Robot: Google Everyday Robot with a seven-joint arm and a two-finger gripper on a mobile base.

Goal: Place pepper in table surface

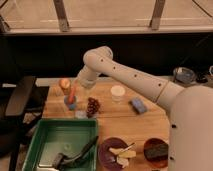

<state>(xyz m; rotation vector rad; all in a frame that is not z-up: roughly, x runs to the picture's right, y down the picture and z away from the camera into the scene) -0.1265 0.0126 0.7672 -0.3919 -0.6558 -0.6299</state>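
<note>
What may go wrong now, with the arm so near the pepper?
The open gripper hangs just beside the pepper, with the apple and grapes close on either side; it may knock one. The pepper looks upright, so a touch could tip it before the grip.

Light-brown wooden plank surface [120,120]: matt finish. Rectangular green tray [34,145] at 7 o'clock: moulded plastic, smooth, faint sheen. White robot arm [135,77]: smooth hard casing, satin finish. Pincer [76,89]: at 10 o'clock over the surface, just above the slim orange-red pepper [72,95]; its material cannot be told. Pepper skin: smooth. Blue rectangular sponge [138,105] at 3 o'clock: matt. Round dark-red plate [107,150] at 6 o'clock: smooth.
</note>
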